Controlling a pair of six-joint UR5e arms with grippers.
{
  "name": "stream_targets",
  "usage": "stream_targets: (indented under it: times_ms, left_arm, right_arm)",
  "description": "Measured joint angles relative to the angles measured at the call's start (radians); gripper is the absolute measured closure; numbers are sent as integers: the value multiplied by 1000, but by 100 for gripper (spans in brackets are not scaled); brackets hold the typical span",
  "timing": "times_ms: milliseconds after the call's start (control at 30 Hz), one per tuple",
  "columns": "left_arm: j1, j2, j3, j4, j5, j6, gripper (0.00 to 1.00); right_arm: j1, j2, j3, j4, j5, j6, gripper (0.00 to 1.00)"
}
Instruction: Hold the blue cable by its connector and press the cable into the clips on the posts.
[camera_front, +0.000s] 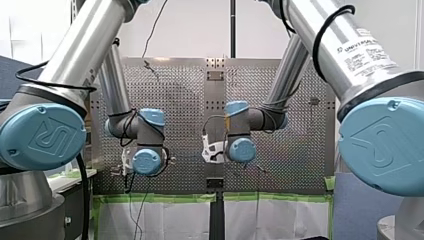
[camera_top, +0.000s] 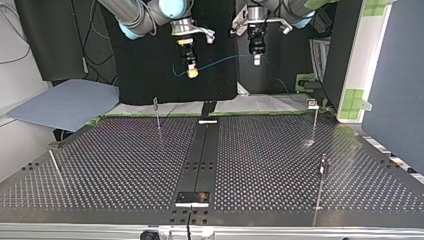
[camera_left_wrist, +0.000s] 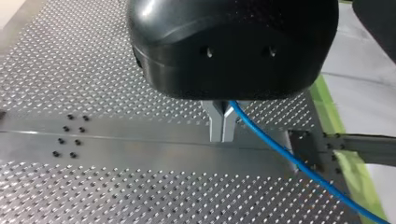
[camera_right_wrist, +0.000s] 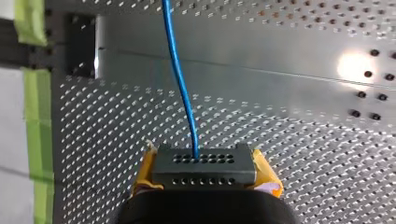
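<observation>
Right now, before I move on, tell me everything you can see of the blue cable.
The blue cable is thin, smooth and looks flexible. One end enters a dark grey connector dotted with holes, clamped between my right gripper's yellow pads. From there it sags slightly through the air to my left gripper, whose metal fingers pinch it. It sits in one post's clip.

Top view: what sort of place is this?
Probably a robotics lab test bench: a perforated table with thin posts, and a blue cable held between my left gripper and my right gripper.
</observation>
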Motion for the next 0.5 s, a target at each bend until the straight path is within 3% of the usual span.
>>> stream_targets:
  times_ms: [267,500]
  left_arm:
    - [16,71,57,-71,-63,-1,100]
    - [20,126,111,-126,-115,-3,100]
  right_arm:
    - [-14,-75,-34,74,-71,72,100]
    - [-21,-129,-86,129,-126,83,100]
